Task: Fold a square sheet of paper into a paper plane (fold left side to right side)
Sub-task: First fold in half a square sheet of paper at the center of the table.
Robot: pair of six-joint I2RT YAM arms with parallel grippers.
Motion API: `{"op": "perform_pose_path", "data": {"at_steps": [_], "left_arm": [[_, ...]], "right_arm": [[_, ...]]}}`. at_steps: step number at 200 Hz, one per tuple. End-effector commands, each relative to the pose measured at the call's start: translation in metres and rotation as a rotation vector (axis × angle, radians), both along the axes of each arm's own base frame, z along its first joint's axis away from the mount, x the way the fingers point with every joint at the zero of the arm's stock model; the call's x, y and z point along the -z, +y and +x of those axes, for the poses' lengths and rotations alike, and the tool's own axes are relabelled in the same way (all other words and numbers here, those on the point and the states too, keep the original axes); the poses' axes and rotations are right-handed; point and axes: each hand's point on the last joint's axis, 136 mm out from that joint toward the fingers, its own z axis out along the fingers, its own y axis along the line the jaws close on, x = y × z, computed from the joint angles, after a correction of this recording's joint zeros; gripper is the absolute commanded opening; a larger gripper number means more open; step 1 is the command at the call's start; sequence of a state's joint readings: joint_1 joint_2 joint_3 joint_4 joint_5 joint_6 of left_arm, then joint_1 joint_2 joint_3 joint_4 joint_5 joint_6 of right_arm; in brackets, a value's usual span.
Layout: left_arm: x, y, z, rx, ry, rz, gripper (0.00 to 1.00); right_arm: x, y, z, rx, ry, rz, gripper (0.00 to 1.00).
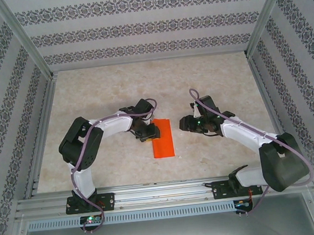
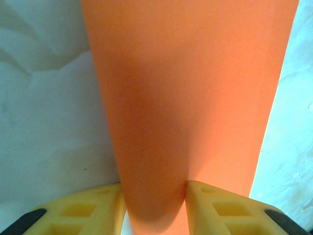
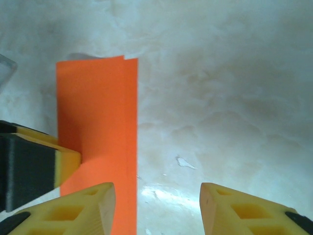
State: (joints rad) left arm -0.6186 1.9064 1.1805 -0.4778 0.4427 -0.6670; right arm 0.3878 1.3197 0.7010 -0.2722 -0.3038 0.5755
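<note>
The square sheet of paper (image 1: 163,142) lies on the table folded into a narrow orange-red strip. My left gripper (image 1: 147,132) sits at its left edge. In the left wrist view the paper (image 2: 195,88) bulges up in a rounded hump between the two yellow fingers (image 2: 215,205), which touch it on both sides. My right gripper (image 1: 186,124) stands open just right of the strip, with bare table between its fingers (image 3: 230,210). In the right wrist view the strip (image 3: 98,107) has its two layers slightly offset at the far edge, and the left gripper's finger (image 3: 63,164) rests on it.
The beige marbled tabletop (image 1: 105,94) is enclosed by patterned walls and aluminium posts (image 1: 24,41). A metal rail (image 1: 164,192) runs along the near edge by the arm bases. A small white fleck (image 3: 185,162) marks the table right of the paper.
</note>
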Motion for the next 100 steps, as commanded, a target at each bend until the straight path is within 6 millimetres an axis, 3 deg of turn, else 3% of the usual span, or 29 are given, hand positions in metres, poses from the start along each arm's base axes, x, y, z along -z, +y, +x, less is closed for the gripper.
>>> {"op": "perform_pose_path", "data": {"at_steps": [1,100], "left_arm": [[0.0412,-0.0091,-0.0316,0.07,0.1,0.069,0.39],[0.0456,-0.0168,-0.0344,0.124,0.126,0.087,0.44]], "right_arm": [[0.0065,-0.0108,-0.008,0.003,0.016,-0.041,0.49],[0.0107,-0.0112,-0.0167,-0.01,0.036,-0.031,0.49]]}}
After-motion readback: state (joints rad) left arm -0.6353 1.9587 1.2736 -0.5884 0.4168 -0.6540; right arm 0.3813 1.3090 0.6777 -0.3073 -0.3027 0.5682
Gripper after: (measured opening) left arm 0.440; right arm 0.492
